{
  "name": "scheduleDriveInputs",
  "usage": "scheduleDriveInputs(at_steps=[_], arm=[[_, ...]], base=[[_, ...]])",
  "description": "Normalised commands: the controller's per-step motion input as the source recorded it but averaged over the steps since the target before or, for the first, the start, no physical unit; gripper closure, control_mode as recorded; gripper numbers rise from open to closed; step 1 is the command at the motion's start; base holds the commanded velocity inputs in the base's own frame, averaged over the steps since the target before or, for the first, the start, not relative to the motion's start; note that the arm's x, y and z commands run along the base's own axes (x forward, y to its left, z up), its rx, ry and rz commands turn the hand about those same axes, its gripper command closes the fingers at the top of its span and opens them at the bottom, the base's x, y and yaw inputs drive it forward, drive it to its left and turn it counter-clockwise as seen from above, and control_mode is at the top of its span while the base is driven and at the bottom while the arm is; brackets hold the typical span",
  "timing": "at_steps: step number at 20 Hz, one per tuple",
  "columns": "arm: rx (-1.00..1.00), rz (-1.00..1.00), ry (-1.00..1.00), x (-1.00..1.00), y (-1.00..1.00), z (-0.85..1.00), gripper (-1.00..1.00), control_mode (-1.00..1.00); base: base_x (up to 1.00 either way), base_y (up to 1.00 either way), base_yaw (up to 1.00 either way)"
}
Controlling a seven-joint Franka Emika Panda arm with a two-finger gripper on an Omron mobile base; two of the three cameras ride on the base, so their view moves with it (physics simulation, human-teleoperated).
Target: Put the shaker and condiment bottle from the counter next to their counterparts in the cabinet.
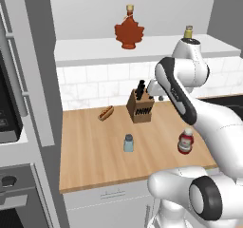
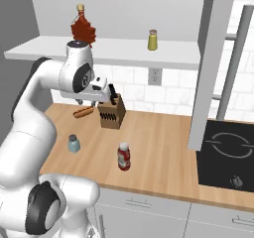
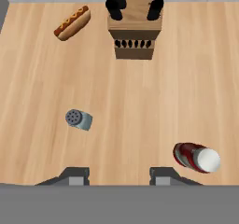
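The claw (image 3: 119, 175) hung high over the bench (image 1: 85, 167), jaws spread open and holding nothing, likely placed to survey both targets; the shaker (image 1: 128, 143) stood mid-bench, the ketchup bottle (image 1: 185, 141) well apart near the front edge; open wood surrounded each; the knife block (image 1: 140, 106) and hot dog (image 1: 106, 113) lay farther back; the cabinet (image 1: 95, 56) shelf held the maple-leaf bottle (image 1: 129, 31) and olive shaker (image 2: 153, 39), with room between.

Arm raised, hand (image 3: 119, 175) pointing down, open, empty

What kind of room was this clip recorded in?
A simulated home kitchen, by the look of it: a wooden counter with a knife block, a black cooktop beside it, and an oven at the far left.
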Motion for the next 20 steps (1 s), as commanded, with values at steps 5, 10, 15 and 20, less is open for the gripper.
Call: scheduleDriveInputs(at_steps=[5,10,15,20], arm=[[0.0,-0.01,-0.11,-0.45,-0.01,0.0,-1.0,-1.0],[0.0,-0.05,-0.3,-0.85,-0.44,-0.18,-1.0,-1.0],[-0.01,0.05,-0.28,-0.35,-0.43,-0.18,-1.0,-1.0],[0.0,0.07,-0.09,-0.22,-0.57,-0.49,-1.0,-1.0]], base=[[0.0,0.0,0.0],[0.0,0.0,0.0],[0.0,0.0,0.0],[0.0,0.0,0.0]])
